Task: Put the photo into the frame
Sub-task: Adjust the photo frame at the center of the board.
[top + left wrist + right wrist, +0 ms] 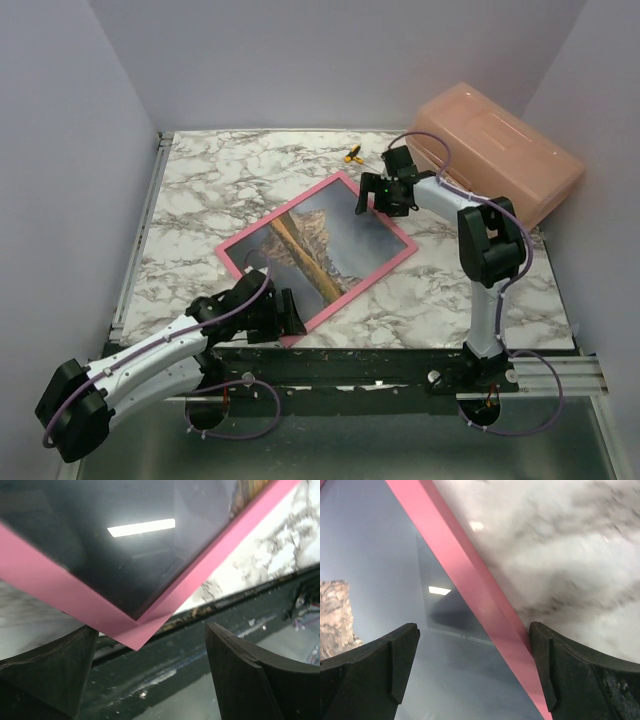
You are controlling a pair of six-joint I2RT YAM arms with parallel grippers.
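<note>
Frame (50,585): one, pink, lying flat. Photo (310,245): one, inside frame, face up. Box (500,150): one, beyond frame's far right side. Grippers: two. Left gripper (280,312) spread wide, fingers either side of frame's near corner, clamping nothing. Right gripper (366,202) spread wide over frame's far edge, holding nothing.

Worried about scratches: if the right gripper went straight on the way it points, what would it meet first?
Probably the frame, its pink edge lying between the right gripper's open fingers; one finger is over the photo, the other over the table. Depth is unclear.
</note>
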